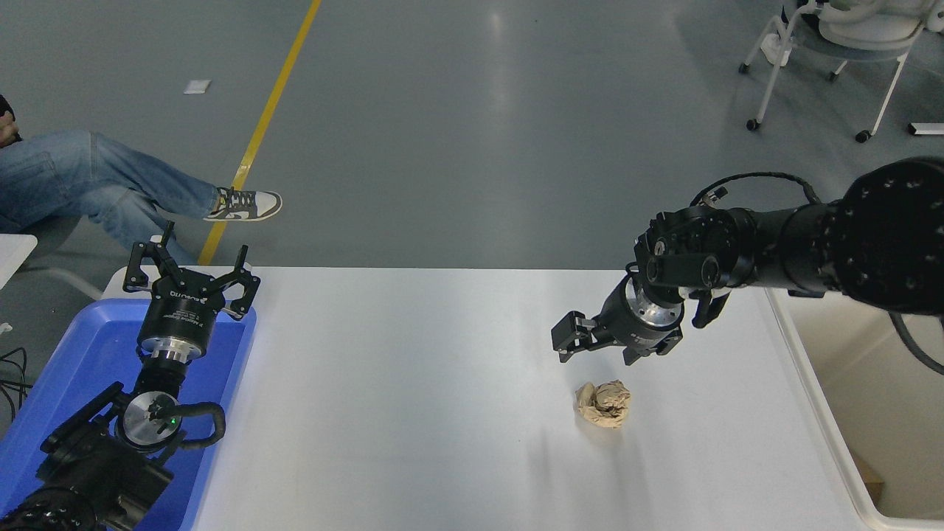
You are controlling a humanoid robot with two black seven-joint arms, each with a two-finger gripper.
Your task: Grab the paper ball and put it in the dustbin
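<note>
The paper ball [604,404], a tan-brown crumpled wad, lies on the white table [413,383] right of centre. My right gripper [596,352] is open and empty, pointing left and down. It hangs just above and behind the ball, apart from it. The dustbin [826,413], a cream-white tub, stands at the right edge; my right arm covers its far part. My left gripper [190,276] is open and parked at the lower left over the blue tray.
A blue tray [66,383] sits at the table's left end under my left arm. A seated person's legs [110,184] show at the far left beyond the table. A wheeled chair [833,44] stands at the top right.
</note>
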